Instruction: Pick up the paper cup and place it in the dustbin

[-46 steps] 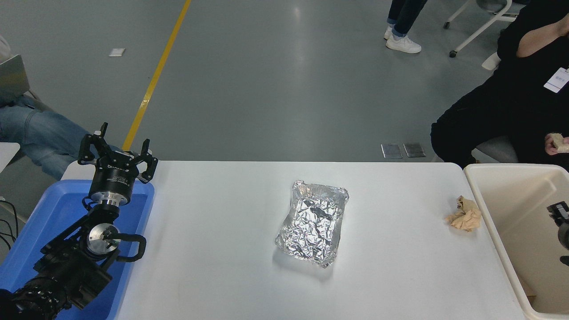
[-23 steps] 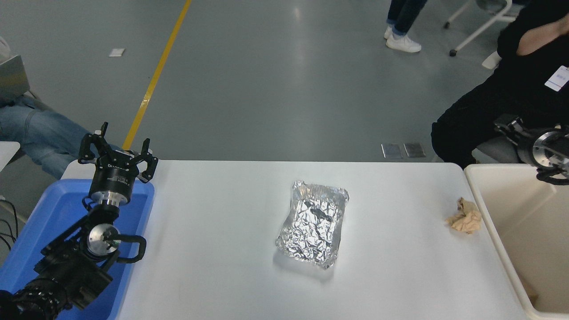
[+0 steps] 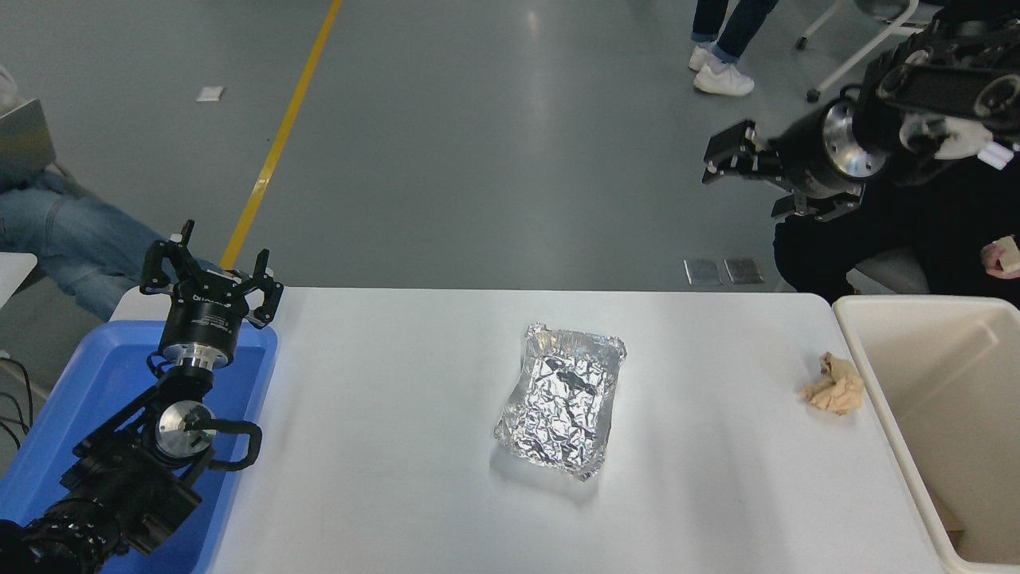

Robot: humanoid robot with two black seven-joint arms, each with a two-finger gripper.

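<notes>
No paper cup visible on the white table [image 3: 398,383]; right gripper [image 3: 737,175], raised at two o'clock, jaws apart and empty, beyond the dustbin [image 3: 884,383]; delivery judged complete, retraction next.

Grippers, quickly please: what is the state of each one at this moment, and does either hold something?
Left gripper: open, empty, parked over the blue tray.
Right gripper: open, empty, raised beyond the table's far right corner.
</notes>
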